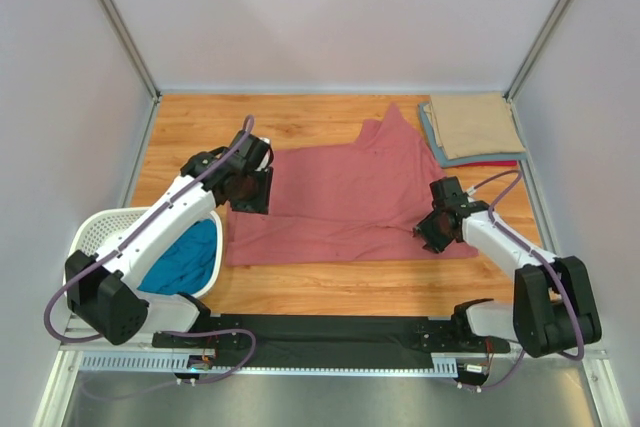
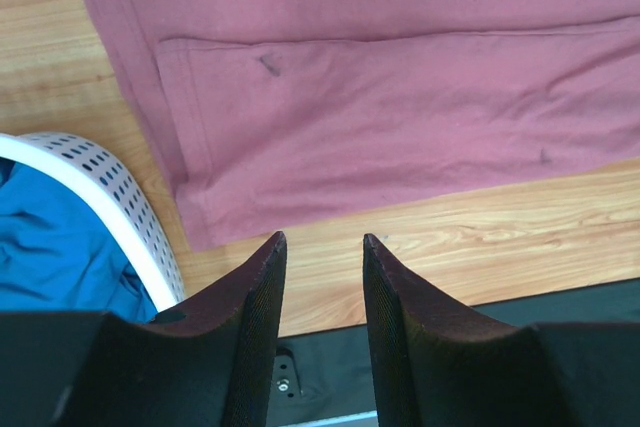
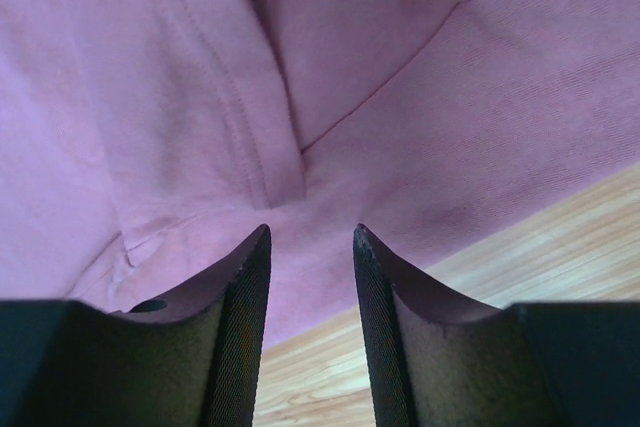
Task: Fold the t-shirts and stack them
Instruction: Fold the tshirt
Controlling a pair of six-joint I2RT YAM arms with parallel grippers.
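A dusty rose-red t-shirt [image 1: 345,202] lies partly folded across the wooden table, its near long edge turned over onto itself [image 2: 400,117]. My left gripper [image 1: 246,190] hovers above the shirt's left end, jaws open and empty [image 2: 320,239]. Over the shirt's right end, near a sleeve seam [image 3: 290,162], my right gripper [image 1: 436,229] is open too, nothing between its fingers [image 3: 310,232]. Folded shirts form a stack [image 1: 473,128] at the back right, tan on top of grey-blue and red. A teal blue shirt [image 1: 188,259] sits in the basket.
The white perforated basket [image 1: 95,230] stands at the left beside the left arm, its rim [image 2: 100,177] close to the rose-red shirt's near left corner. A black mat [image 1: 330,332] runs along the table's near edge. Grey walls enclose the table on three sides.
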